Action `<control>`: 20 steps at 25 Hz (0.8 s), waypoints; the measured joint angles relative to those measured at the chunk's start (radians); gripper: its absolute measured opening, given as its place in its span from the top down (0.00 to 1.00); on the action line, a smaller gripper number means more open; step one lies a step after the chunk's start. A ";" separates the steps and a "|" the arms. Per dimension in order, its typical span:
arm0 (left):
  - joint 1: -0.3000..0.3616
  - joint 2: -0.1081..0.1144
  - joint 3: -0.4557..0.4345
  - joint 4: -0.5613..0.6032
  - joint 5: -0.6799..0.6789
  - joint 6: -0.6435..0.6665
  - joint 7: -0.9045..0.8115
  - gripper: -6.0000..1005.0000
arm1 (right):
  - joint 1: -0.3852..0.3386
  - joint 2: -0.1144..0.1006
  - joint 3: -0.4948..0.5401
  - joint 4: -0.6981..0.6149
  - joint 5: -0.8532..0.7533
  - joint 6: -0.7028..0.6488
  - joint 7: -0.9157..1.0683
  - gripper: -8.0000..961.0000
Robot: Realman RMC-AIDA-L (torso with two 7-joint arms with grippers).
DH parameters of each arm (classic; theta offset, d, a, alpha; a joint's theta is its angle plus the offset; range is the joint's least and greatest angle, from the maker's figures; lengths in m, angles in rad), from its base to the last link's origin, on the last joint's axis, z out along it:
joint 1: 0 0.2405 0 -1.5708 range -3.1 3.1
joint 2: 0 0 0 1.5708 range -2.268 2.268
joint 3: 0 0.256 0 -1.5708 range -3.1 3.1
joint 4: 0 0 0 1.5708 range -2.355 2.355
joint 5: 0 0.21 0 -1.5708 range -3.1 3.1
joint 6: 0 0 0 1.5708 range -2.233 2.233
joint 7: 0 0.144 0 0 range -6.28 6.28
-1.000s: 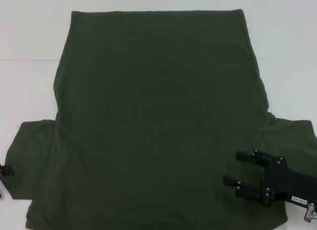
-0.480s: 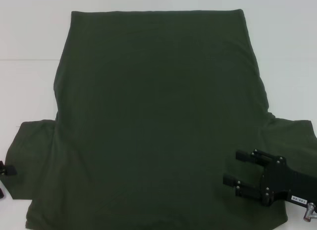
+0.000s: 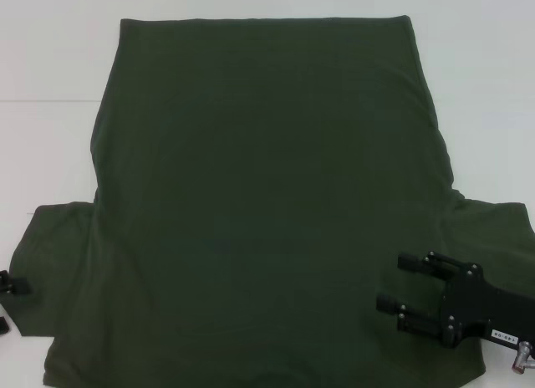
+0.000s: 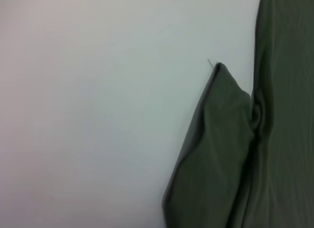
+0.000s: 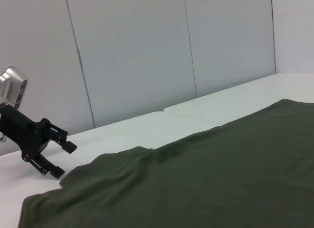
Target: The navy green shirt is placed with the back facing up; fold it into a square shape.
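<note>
The navy green shirt lies flat on the white table, plain side up, with both short sleeves spread near the front edge. My right gripper hovers open over the shirt's right front part, just inward of the right sleeve, fingers pointing toward the middle. Only the tips of my left gripper show at the far left, by the left sleeve's outer edge. The right wrist view shows the left gripper open, just above the sleeve. The left wrist view shows the sleeve corner on the bare table.
White tabletop surrounds the shirt on the left, right and far sides. A seam between table panels runs at the left. Grey wall panels stand behind the table.
The left gripper's tips have shifted very slightly at the picture's left edge. The right gripper and the shirt have stayed where they were.
</note>
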 joint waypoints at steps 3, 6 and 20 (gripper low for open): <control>-0.004 0.000 0.001 -0.012 0.000 -0.008 0.003 0.18 | 0.000 0.000 0.000 0.000 0.000 0.000 0.000 0.19; -0.006 0.001 0.002 -0.023 0.000 -0.022 0.004 0.18 | 0.000 0.000 0.000 0.000 0.000 0.002 0.000 0.19; -0.017 -0.001 0.003 -0.041 0.000 -0.036 0.005 0.18 | 0.003 -0.001 0.000 0.013 0.000 0.010 -0.004 0.19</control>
